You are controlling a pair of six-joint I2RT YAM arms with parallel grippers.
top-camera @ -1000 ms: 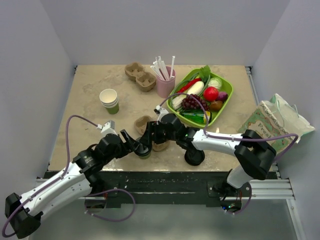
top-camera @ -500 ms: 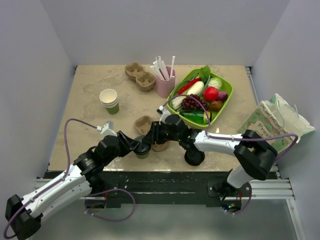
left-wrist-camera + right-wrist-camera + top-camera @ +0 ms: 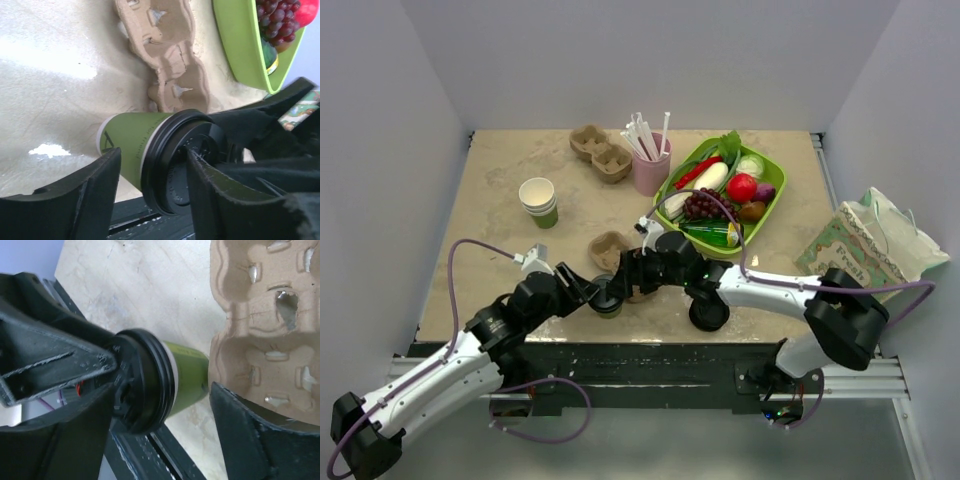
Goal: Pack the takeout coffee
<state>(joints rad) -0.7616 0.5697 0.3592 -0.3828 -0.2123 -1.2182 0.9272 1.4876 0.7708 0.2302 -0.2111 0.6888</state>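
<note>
The takeout coffee [image 3: 606, 299], a green paper cup with a black lid, stands near the table's front edge, right beside the near end of a cardboard cup carrier [image 3: 611, 250]. My left gripper [image 3: 592, 291] is open; its fingers straddle the cup [image 3: 131, 145], one beside the green wall with a gap, the other across the lid top. My right gripper [image 3: 621, 278] is open wide on both sides of the cup [image 3: 186, 371], one finger next to the carrier [image 3: 265, 315]. The left gripper's finger [image 3: 55, 360] shows against the lid in the right wrist view.
A stack of black lids [image 3: 708, 313] sits to the right of the cup. A green tray [image 3: 777, 201] of toy food, a pink cup of straws [image 3: 650, 165], a second carrier [image 3: 601, 151] and white lidless cups [image 3: 539, 200] stand farther back. A printed bag [image 3: 865, 245] lies at the right.
Both arms shifted only slightly around the cup. The cup stays in the same spot by the carrier.
</note>
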